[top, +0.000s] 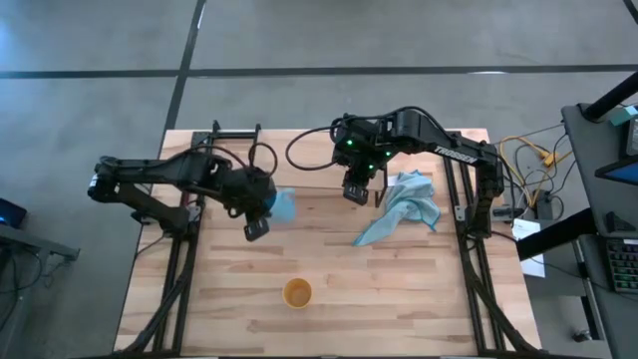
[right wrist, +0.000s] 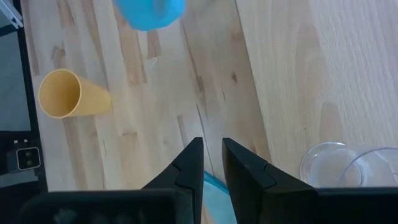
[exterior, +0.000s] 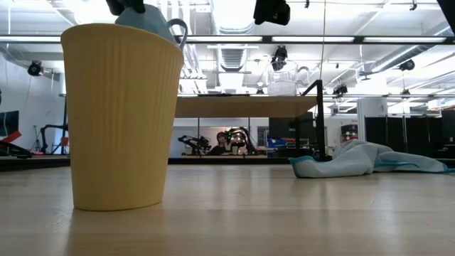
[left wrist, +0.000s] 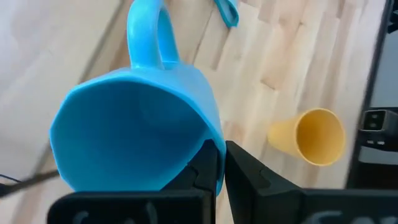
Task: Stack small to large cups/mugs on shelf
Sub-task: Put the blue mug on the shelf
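Observation:
The light blue mug (top: 283, 204) is in my left gripper (top: 257, 227), lifted high over the table's middle left; the low view shows the mug (exterior: 153, 21) above shelf height. The orange-yellow cup (top: 297, 293) stands upright on its base near the near edge. The tiny clear cup (exterior: 282, 78) stands on the light-wood shelf (exterior: 245, 107). My right gripper (right wrist: 212, 155) hovers just off the shelf edge, beside the clear cup (right wrist: 339, 165), holding nothing, with a narrow gap between its fingers. My left gripper holds the mug by its rim wall (left wrist: 214, 140), about a quarter turn round from the handle (left wrist: 146, 37). One finger (left wrist: 205, 168) is inside the mug and one (left wrist: 249, 174) outside. The mug is lifted clear of the table and tilted.
A crumpled light blue cloth (top: 404, 204) lies on the table's right part, next to the right gripper. Black frame legs run along both table sides. Bare tabletop (top: 399, 289) stretches around the orange-yellow cup.

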Robot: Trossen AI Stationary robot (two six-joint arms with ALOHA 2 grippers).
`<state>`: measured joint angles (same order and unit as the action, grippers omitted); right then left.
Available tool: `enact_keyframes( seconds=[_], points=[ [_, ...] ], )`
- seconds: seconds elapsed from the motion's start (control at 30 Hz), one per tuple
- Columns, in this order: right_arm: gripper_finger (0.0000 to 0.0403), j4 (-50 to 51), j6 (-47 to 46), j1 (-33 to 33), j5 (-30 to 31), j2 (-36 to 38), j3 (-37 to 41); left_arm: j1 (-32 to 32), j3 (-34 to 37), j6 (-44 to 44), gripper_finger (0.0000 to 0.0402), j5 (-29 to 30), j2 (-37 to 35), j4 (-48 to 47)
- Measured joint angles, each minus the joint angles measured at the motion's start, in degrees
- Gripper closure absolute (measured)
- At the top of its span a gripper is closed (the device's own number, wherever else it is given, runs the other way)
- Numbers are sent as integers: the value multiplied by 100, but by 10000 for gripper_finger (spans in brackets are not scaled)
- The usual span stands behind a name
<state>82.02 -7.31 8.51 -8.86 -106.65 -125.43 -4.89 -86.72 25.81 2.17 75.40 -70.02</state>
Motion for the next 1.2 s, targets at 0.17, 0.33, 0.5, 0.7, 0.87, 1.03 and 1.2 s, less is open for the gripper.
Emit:
enact_keyframes(
  seconds=[0.17,0.33,0.5,0.7,0.87,1.03,1.2],
  points=[
    [349,4,-16,0,2,0,0,2,-130,-552,401,542,28,1],
    [349,7,-16,0,1,0,0,26,-294,-1291,402,1031,176,54],
    [349,20,-143,0,2,0,0,302,-563,-1882,402,1123,441,140],
    [349,204,-321,0,2,11,0,752,-1266,-2543,401,1106,832,199],
    [349,334,-279,0,198,13,0,1246,-1913,-2984,401,389,1303,148],
    [349,341,-249,3,895,74,0,1614,-2451,-3613,401,202,1822,-130],
    [349,352,-591,42,1343,272,0,1917,-2750,-3884,401,96,2329,-460]
  ],
)
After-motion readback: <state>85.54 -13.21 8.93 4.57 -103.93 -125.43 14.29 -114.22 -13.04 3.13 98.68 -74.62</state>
